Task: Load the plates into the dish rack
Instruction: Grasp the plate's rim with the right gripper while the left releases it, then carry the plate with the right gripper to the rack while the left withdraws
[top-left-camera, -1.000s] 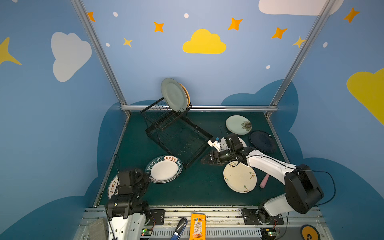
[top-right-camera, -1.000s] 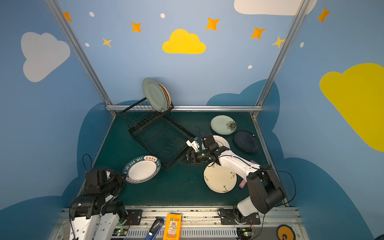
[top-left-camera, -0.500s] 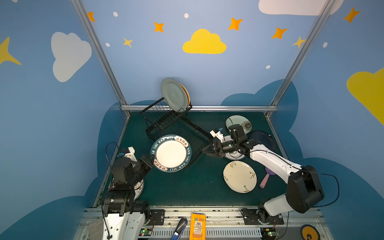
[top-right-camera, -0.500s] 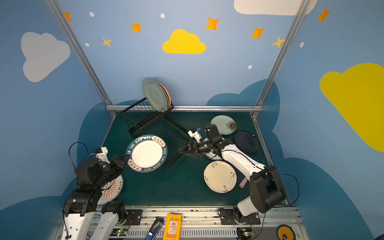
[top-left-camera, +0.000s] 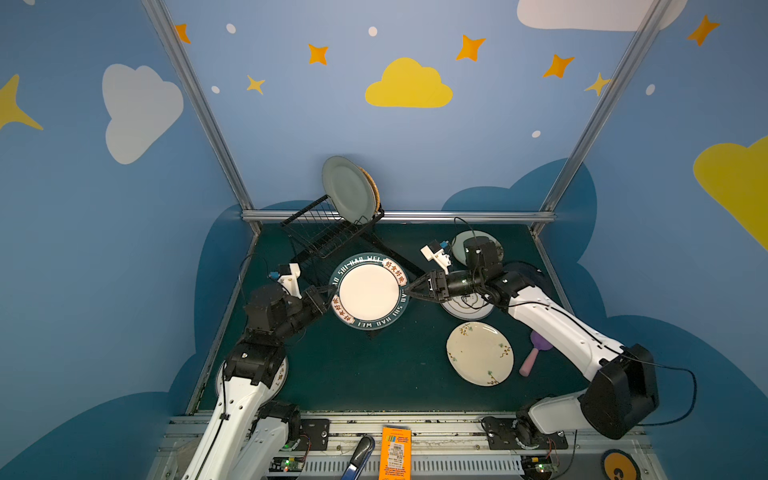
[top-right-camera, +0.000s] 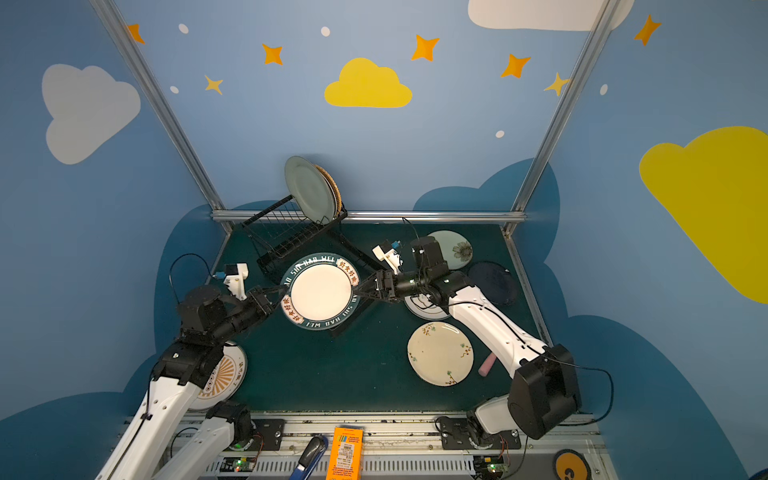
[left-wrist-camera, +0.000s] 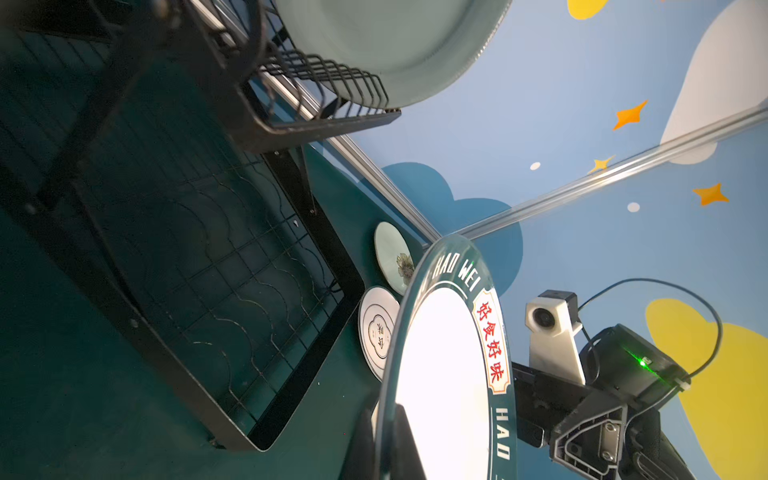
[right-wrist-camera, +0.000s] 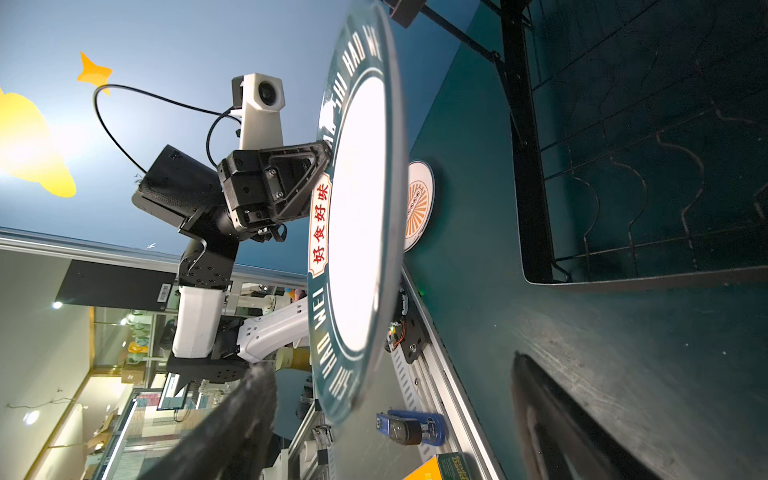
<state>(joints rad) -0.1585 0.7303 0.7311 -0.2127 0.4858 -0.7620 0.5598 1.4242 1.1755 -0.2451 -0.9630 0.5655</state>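
A white plate with a dark green lettered rim (top-left-camera: 369, 291) (top-right-camera: 321, 293) hangs level above the rack's tray. My left gripper (top-left-camera: 331, 296) (left-wrist-camera: 386, 419) is shut on its left rim. My right gripper (top-left-camera: 409, 289) (right-wrist-camera: 390, 361) is open, its jaws wide on either side of the plate's right rim (right-wrist-camera: 357, 208). The black wire dish rack (top-left-camera: 328, 237) (left-wrist-camera: 208, 270) holds a pale green plate (top-left-camera: 348, 191) upright, with an orange woven plate (top-left-camera: 374, 187) behind it. Flat on the table lie a cream floral plate (top-left-camera: 480, 353), a white line-pattern plate (top-right-camera: 424, 309), a green flower plate (top-right-camera: 455, 249), a navy plate (top-right-camera: 494, 282) and an orange sunburst plate (top-right-camera: 222, 374).
A pink stick-like handle (top-left-camera: 534, 357) lies right of the floral plate, under the right arm. An orange box (top-left-camera: 395, 453) and a blue tool (top-left-camera: 359, 457) rest on the front rail. Blue walls with metal posts close in the back and both sides.
The left gripper has lifted the lettered plate off the table and carried it toward the middle, over the rack's tray. The right gripper has risen almost in place, and the plate's right rim has come to it.
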